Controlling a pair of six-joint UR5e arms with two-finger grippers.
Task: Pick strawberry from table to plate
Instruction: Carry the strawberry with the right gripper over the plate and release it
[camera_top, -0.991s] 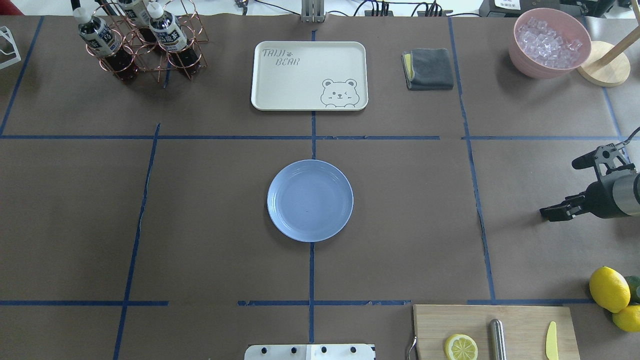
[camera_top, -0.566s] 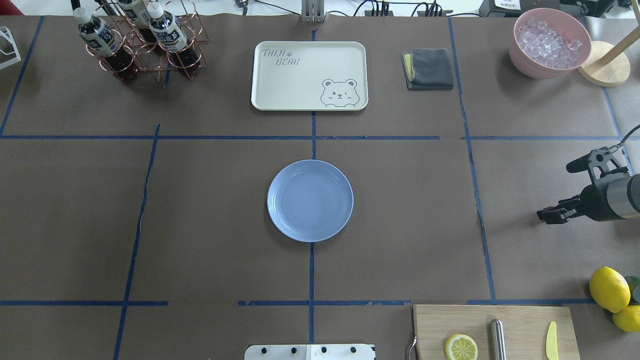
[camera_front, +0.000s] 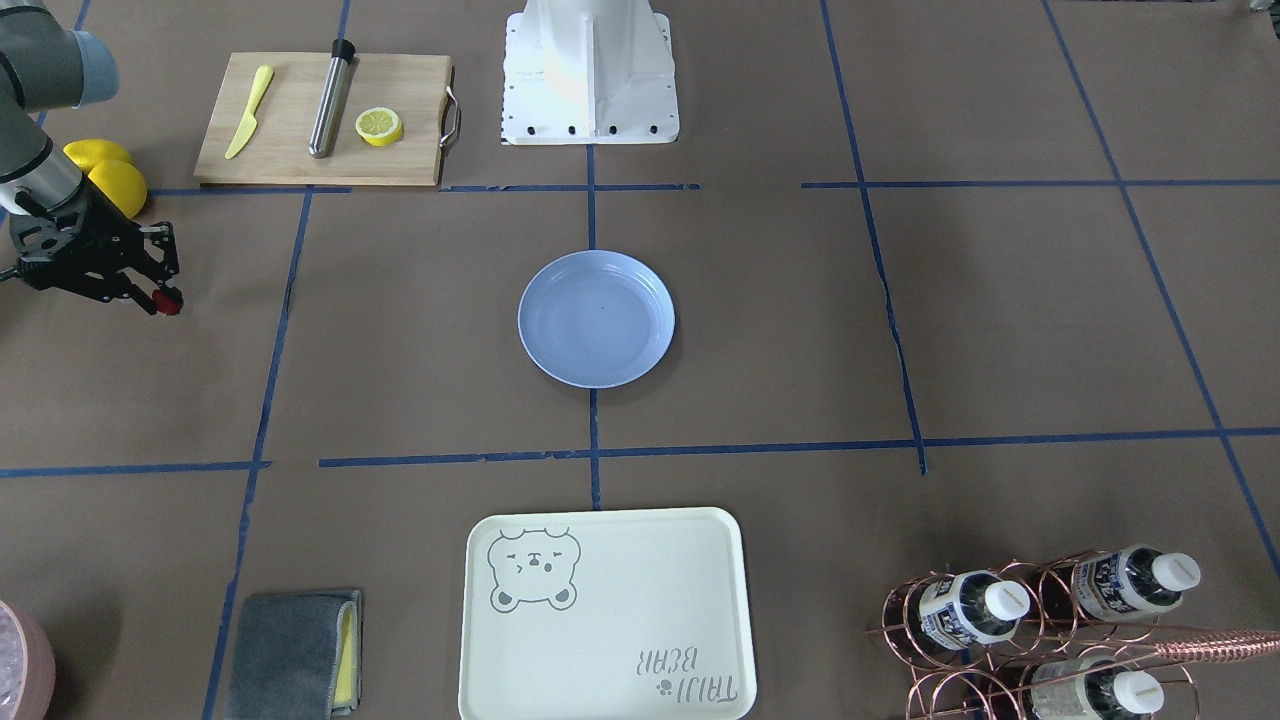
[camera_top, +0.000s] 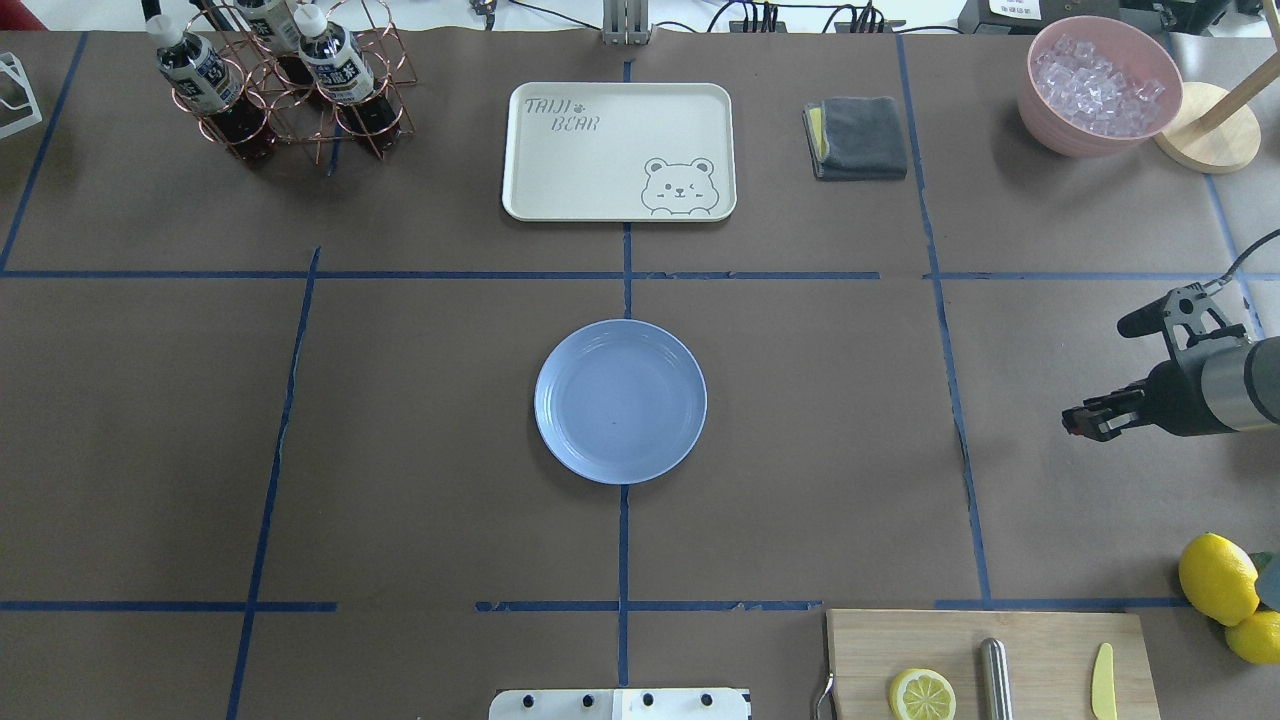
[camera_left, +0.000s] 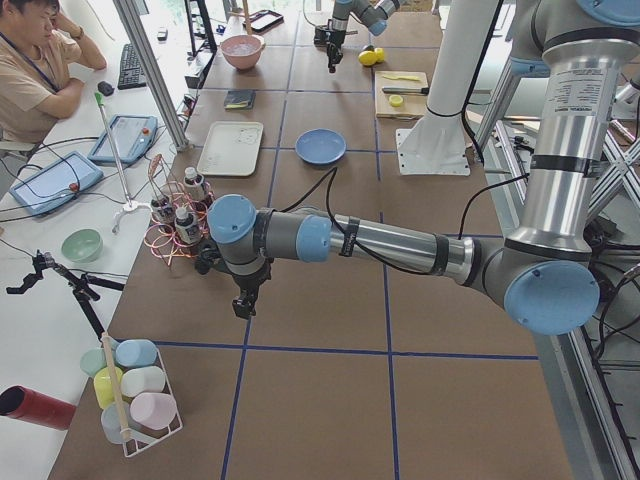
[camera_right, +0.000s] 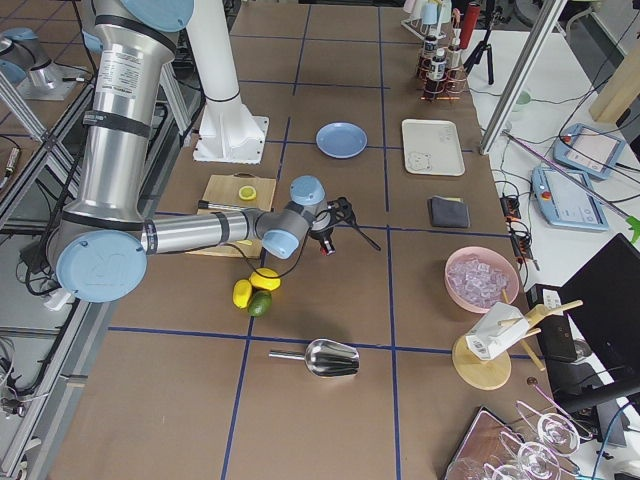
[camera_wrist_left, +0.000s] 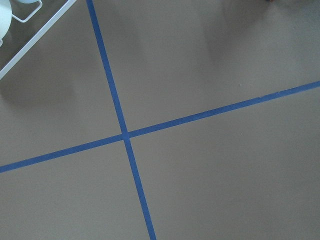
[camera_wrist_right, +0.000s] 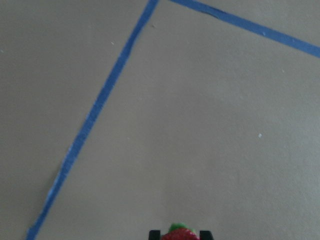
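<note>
Right gripper (camera_top: 1073, 423) is clamping the strawberry (camera_wrist_right: 179, 233) between its fingertips. The berry seems to be riding just above the table (camera_top: 820, 450), not lying on it. Over the past second the arm is edging inward from the table's right side toward the middle. Farther in, the light blue plate (camera_top: 620, 402) is sitting empty, well apart from the berry, so the carry is only beginning. Whether the left gripper (camera_left: 243, 300) is open or closed, I cannot tell.
</note>
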